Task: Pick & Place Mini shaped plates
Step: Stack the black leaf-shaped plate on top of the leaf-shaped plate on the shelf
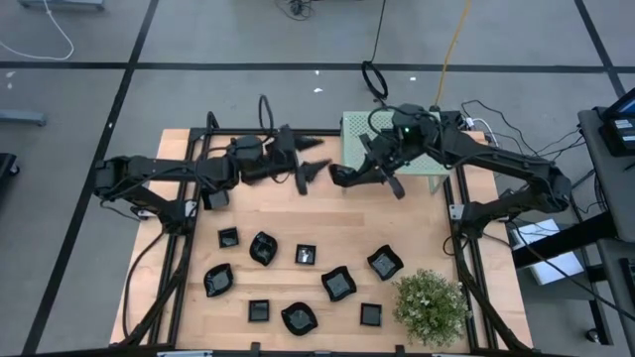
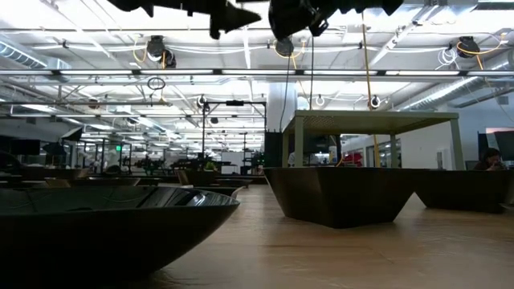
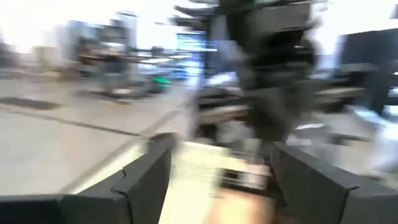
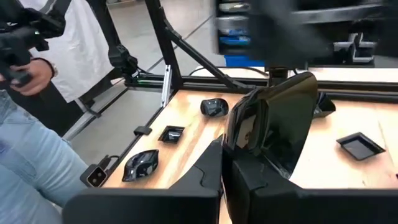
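Closest to the low cam, a black dish rim (image 2: 104, 213) fills the foreground, w/ a square dish (image 2: 337, 193) further back on the table (image 2: 361, 249). From the high cam I count nine mini shaped plates (image 1: 337, 285) spread over the front half of the table, between the two frame rails, some square, some wavy-rimmed; none touching another as far as I can tell. Green bushy plant (image 1: 432, 305) sits at the front right corner, just beside the nearest plates. Pale green stand (image 1: 392, 144) is at the back edge. Both arms are up high over the back of the table, tips pointing at each other mid-table. Left end effector (image 1: 316, 169) is spread wide w/ nothing between the fingers (image 3: 140, 186); left wrist cam is too blurred for more. Right end effector (image 1: 342, 177) is clamped on a glossy black plate (image 4: 273, 121), held upright on edge between its fingers per the right wrist cam, well above the table. The two end effectors are very near each other, can't tell if touching. Person (image 4: 28, 124) in jeans stands beside the table, hand holding a dark object.
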